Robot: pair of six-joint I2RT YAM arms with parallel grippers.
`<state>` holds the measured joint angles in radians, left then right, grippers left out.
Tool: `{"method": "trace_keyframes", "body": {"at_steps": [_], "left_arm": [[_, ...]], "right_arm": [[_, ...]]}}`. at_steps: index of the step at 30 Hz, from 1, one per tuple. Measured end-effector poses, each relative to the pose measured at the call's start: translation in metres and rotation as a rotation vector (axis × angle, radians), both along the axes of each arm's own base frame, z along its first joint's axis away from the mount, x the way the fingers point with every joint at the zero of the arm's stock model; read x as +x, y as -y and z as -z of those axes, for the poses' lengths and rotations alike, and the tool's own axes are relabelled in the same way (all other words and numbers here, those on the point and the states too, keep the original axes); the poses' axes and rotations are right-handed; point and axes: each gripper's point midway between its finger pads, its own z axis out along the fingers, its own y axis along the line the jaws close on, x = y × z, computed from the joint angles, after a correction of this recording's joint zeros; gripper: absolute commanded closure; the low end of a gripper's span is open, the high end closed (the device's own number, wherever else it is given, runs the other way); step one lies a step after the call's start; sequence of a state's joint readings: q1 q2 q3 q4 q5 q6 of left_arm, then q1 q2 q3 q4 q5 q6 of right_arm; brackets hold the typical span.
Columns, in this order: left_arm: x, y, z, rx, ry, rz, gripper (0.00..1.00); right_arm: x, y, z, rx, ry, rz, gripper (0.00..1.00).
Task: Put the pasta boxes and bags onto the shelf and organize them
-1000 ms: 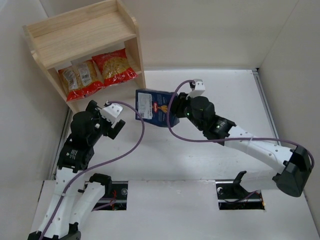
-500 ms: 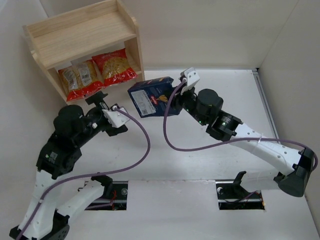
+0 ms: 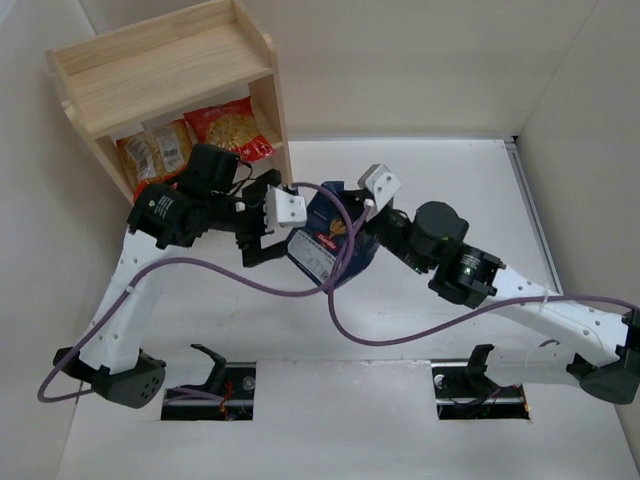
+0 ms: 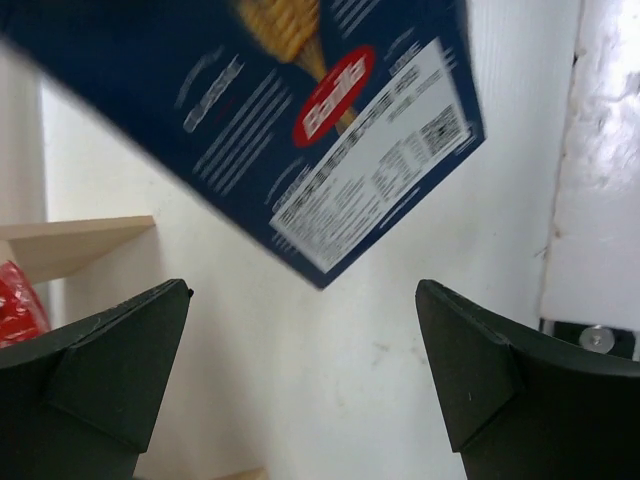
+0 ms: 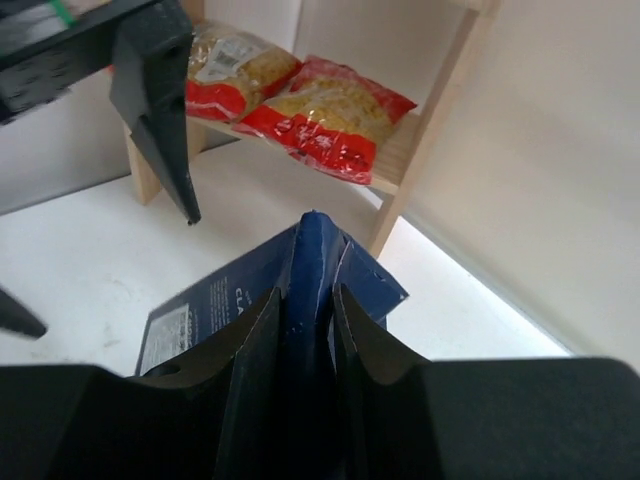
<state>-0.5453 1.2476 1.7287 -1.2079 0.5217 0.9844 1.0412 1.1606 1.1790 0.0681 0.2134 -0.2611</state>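
The right tool is clamped on one end of the blue pasta box, held above the worktop just right of the left tool, which gapes wide facing its label, with the shelf beyond both.

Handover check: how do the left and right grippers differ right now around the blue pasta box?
The left gripper is open, jaws wide apart; the right gripper is shut on the pasta box, pinching one end. The left gripper holds nothing, with the box just ahead of it; the right gripper alone carries it. The left gripper sits on the shelf side of the box, the right gripper opposite. Both face the same box.
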Motion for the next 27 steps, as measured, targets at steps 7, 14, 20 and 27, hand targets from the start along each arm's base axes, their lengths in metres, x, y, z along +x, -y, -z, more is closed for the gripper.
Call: {"method": "trace_keyframes", "body": {"at_steps": [7, 14, 20, 27], "left_arm": [[0.043, 0.000, 0.003, -0.274, -0.100, -0.156, 0.00], [0.048, 0.040, 0.045, -0.416, -0.227, -0.148, 0.00], [0.040, 0.040, 0.059, -0.453, -0.238, -0.176, 0.00], [0.023, 0.034, 0.049, -0.487, -0.161, -0.171, 0.00]], "right_arm": [[-0.009, 0.020, -0.026, 0.134, 0.040, 0.014, 1.00], [-0.011, 0.045, -0.046, 0.295, 0.033, 0.077, 0.93], [-0.003, 0.055, 0.031, 0.228, -0.165, 0.147, 0.01], [-0.006, 0.111, 0.062, 0.163, -0.389, 0.223, 0.00]]}}
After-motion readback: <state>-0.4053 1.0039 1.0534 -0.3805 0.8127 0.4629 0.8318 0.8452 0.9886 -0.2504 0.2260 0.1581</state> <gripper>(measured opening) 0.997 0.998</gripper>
